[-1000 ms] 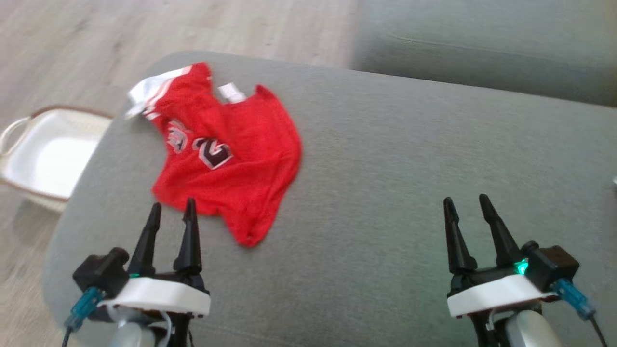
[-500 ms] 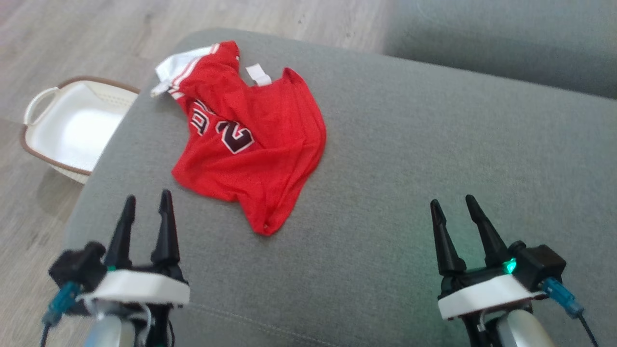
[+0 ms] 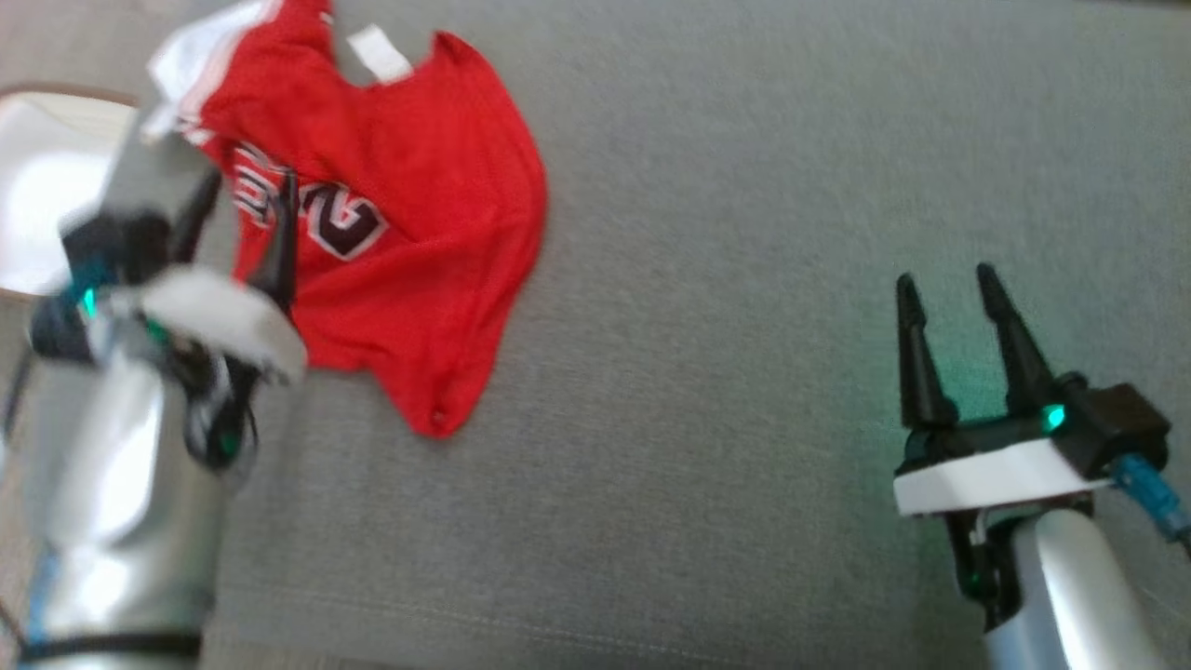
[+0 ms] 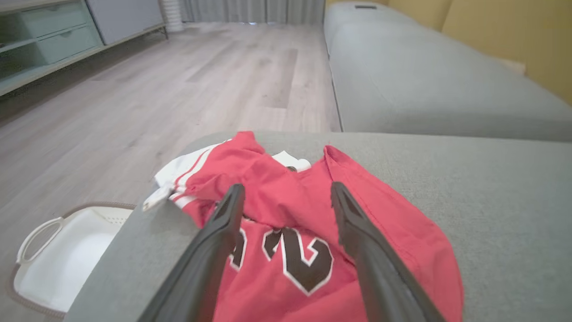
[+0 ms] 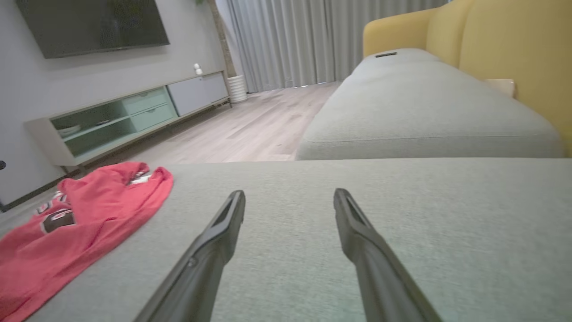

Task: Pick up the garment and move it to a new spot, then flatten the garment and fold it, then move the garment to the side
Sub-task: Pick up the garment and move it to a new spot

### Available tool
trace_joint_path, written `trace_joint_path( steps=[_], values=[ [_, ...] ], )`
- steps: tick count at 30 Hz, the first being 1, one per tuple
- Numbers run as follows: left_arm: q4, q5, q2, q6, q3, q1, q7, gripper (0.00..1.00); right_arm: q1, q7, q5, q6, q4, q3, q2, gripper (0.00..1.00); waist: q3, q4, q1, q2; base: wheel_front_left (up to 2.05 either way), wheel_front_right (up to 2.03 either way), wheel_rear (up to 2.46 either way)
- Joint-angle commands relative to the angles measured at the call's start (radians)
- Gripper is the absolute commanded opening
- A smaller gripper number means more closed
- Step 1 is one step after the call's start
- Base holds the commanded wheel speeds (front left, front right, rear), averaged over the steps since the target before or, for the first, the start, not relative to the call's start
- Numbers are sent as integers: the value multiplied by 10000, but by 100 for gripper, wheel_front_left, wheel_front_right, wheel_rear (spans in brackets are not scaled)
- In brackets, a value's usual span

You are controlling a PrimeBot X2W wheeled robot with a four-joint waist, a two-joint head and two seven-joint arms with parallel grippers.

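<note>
The garment is a red jersey with dark numerals and a white-striped edge. It lies crumpled at the far left of the grey cushion. My left gripper hovers over the garment's left part, blurred, its fingers apart and nothing between them. Through the left wrist camera, the garment spreads under and beyond both open fingers. My right gripper stands open over bare cushion at the lower right, far from the garment. To the left in the right wrist view lies the garment, away from the right gripper.
A white basket with a brown rim sits on the wooden floor off the cushion's left end. A second grey cushion lies beyond, with yellow backrests. A low TV cabinet lines the far wall.
The head camera has tilted down and closer. My left arm has lowered and reached forward over the garment. The right gripper has also moved and lowered, and the garment has not moved.
</note>
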Motion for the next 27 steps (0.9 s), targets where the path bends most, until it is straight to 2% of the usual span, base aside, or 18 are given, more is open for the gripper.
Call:
trace_joint_path(
  steps=[1,3,10,14,18,19,20,27],
  values=[
    [223,-26,666,-49,7,-1065,491,100,-405,55,-111,-9,-503,110,-22,100,865,-627,-1,0,0,0,0],
    [1128,-306,1156,-64,-584,-2086,1301,100,-549,134,-215,-9,-645,9,-22,100,1303,-901,-1,0,0,0,0],
    [2550,-1521,2004,-68,-1972,-3435,2634,100,-831,116,-244,-9,-808,32,-22,100,1966,-1395,-1,0,0,0,0],
    [3391,-2188,2369,-69,-2599,-3936,3357,100,-951,69,-246,-9,-876,35,-22,100,2210,-1586,-1,0,0,0,0],
    [3966,-2689,2611,-69,-3047,-4160,3585,100,-992,-4,-195,-9,-807,18,-22,100,2207,-1753,-1,0,0,0,0],
    [4034,-2865,2622,-70,-3183,-4189,3650,70,-999,-23,-173,-9,-788,4,-22,100,2186,-1774,-1,0,0,0,0],
    [4066,-3059,2644,-70,-3279,-4213,3635,0,-1003,-39,-157,-9,-762,0,-22,100,2156,-1791,-1,0,0,0,0],
    [4095,-3924,2704,-70,-3679,-4240,2872,0,-966,-167,-21,-9,-528,31,-22,100,1641,-1830,-1,0,0,0,0]
  ],
)
